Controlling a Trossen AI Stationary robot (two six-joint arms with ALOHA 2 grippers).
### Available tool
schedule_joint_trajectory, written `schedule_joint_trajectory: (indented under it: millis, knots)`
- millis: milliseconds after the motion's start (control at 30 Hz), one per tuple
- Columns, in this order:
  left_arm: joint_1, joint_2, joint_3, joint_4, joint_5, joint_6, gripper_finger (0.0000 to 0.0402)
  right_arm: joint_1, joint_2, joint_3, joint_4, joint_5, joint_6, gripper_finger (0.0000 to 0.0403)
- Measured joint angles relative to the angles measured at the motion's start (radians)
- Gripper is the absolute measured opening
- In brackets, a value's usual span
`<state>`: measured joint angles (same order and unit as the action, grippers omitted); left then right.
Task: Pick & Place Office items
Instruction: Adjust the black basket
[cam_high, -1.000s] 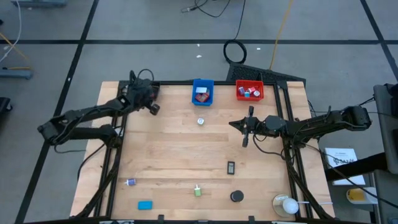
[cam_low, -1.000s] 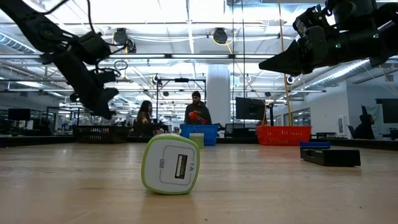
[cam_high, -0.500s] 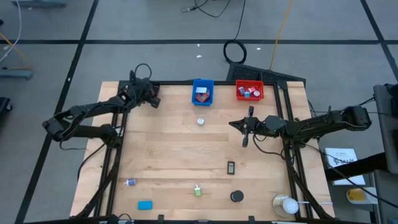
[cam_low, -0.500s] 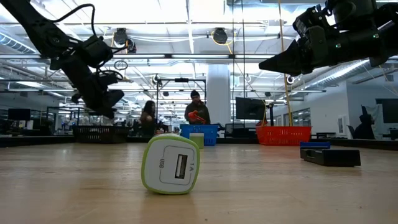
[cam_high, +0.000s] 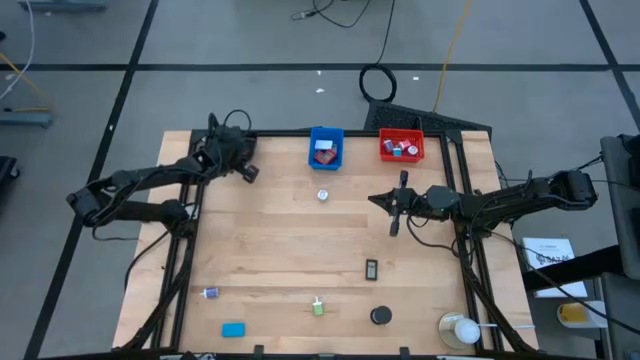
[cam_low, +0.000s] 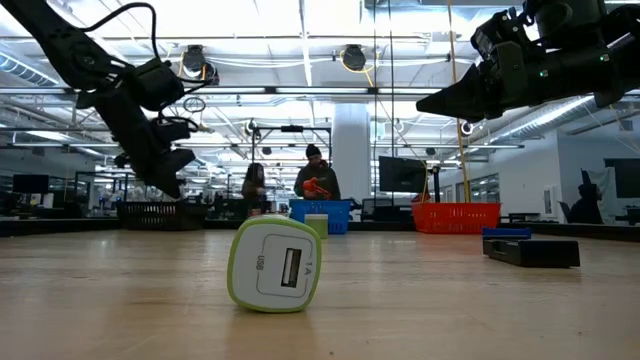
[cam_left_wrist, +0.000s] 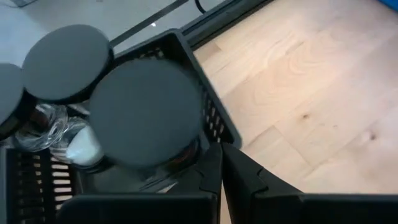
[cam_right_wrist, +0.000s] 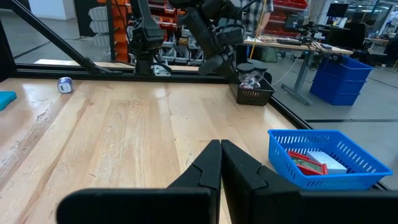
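Left pincer (cam_high: 247, 172), fingers closed on nothing, hovers at the desk's (cam_high: 270, 250) far-left corner, just beside a black bin (cam_left_wrist: 205, 106); dark round lids (cam_left_wrist: 146, 112) show in that bin in the left wrist view. Right pincer (cam_high: 395, 226), likewise closed and empty, hangs over the desk's right-centre. At the far edge stand a blue bin (cam_high: 326, 147) and a red bin (cam_high: 401, 146), each holding small pieces. Loose office items: a white disc (cam_high: 323, 195) just in front of the blue bin; a black block (cam_high: 371, 268) and a black disc (cam_high: 380, 316) near the right front; a green-and-white charger (cam_low: 276, 266) at front centre; a blue block (cam_high: 233, 329) and a small blue roll (cam_high: 209, 293) at front left. A white object in a clear holder (cam_high: 460, 329) sits at the front-right corner
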<state>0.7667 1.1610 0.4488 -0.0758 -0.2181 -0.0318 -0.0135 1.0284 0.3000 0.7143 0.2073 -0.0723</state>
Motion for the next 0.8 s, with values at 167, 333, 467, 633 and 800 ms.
schedule_joint_trajectory:
  millis: [167,333,467,633,800]
  knots:
    - [-0.035,-0.014,0.000,-0.057,-0.001,0.040,0.0015,0.000,0.000,0.000,0.000,0.000,0.000,0.0004]
    - [-0.061,-0.012,-0.001,-0.110,-0.019,0.051,0.0004,0.000,0.000,0.000,0.000,0.000,0.000,0.0004]
    - [-0.059,0.026,-0.015,-0.034,-0.051,0.037,0.0010,0.000,0.000,0.000,0.000,0.000,0.000,0.0004]
    - [-0.036,0.119,-0.017,0.088,-0.068,0.038,0.0004,0.000,0.000,0.000,0.000,0.000,0.000,0.0004]
    - [-0.008,0.201,-0.017,0.174,-0.080,0.038,0.0010,0.000,0.000,0.000,0.000,0.000,0.000,0.0004]
